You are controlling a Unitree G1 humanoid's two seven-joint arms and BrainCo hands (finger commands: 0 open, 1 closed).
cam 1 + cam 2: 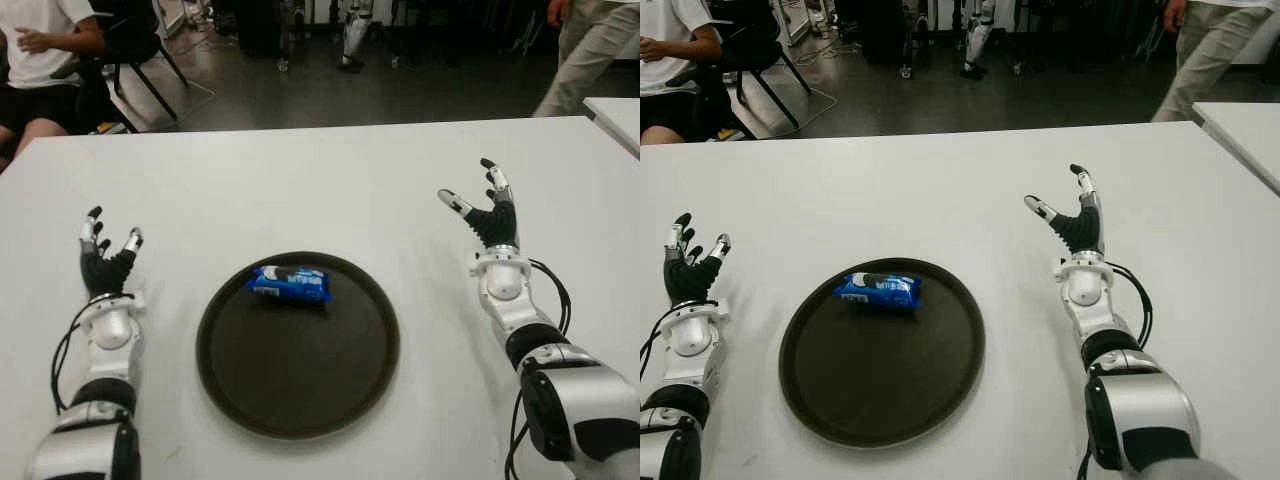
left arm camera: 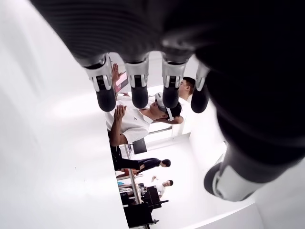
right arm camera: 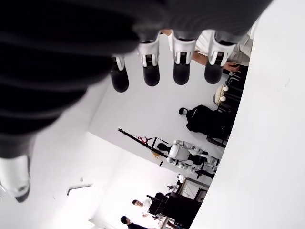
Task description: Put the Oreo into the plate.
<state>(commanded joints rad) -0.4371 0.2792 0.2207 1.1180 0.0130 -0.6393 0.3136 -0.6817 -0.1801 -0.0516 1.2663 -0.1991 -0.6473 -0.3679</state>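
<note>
A blue Oreo pack [image 1: 290, 284] lies inside the dark round plate [image 1: 300, 395], near its far rim. The plate sits on the white table [image 1: 320, 180] between my two hands. My left hand [image 1: 107, 250] shows to the left of the plate, fingers spread upward and holding nothing. My right hand [image 1: 482, 205] is raised to the right of the plate, thumb out and fingers extended, also holding nothing. Both wrist views show straight fingertips [image 2: 138, 93] with nothing between them.
A second white table's corner [image 1: 615, 115] stands at the far right. Beyond the table's far edge a seated person [image 1: 45, 60] is at the left and a standing person [image 1: 590, 50] at the right, with chairs and equipment on the dark floor.
</note>
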